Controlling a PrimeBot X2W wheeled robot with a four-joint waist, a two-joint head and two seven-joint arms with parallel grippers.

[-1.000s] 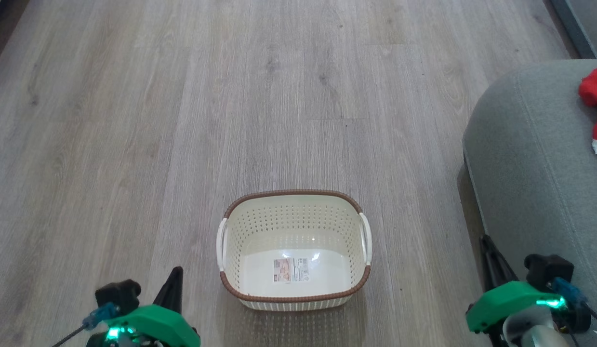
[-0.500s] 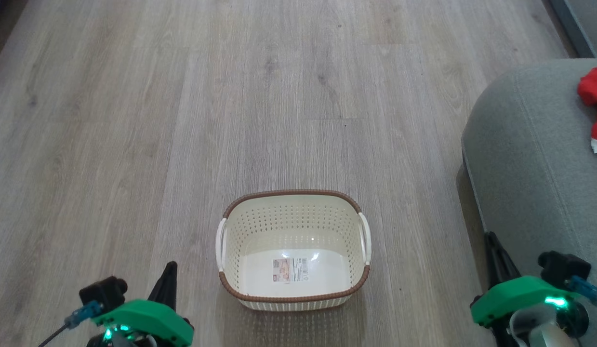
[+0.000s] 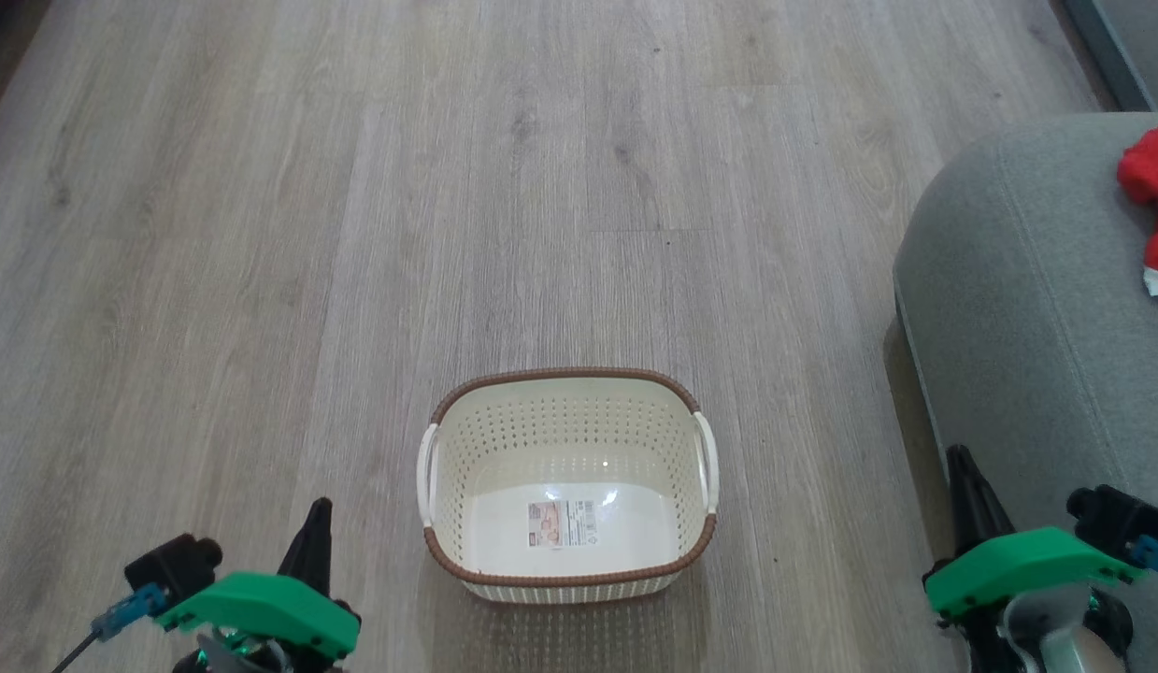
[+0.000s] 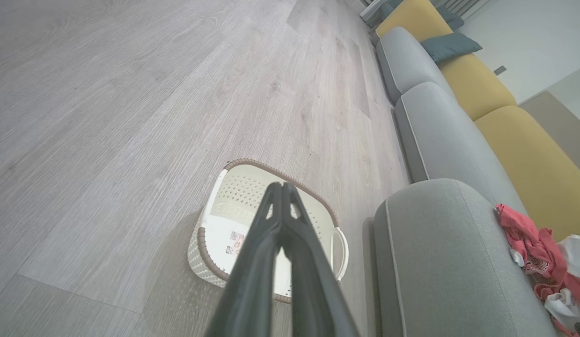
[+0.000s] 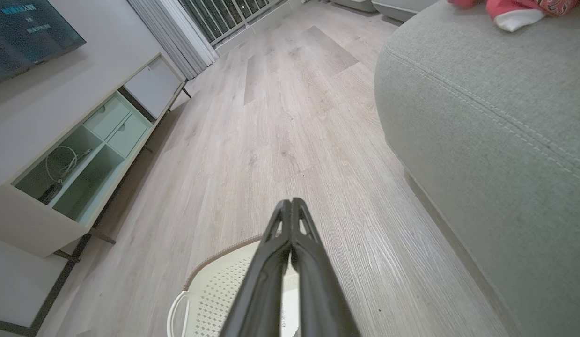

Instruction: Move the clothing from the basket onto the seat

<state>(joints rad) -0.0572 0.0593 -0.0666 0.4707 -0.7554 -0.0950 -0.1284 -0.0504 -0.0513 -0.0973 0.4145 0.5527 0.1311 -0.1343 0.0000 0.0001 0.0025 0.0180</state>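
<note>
Left claw point(image 3: 319, 512) and right claw point(image 3: 960, 460) low at either side, both pinched shut, holding nothing, likely idle as there's nothing left to grab. Basket point(image 3: 560, 421) on floor point(image 3: 354, 234) between them, empty, base label bare. Seat point(image 3: 1008, 327) on right, red clothing point(image 3: 1149, 173) lying on it farther back, task looks done

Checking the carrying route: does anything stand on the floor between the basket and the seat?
Nothing visible: bare floor separates the basket from the seat. The basket is empty; the red clothing lies on the seat.
</note>
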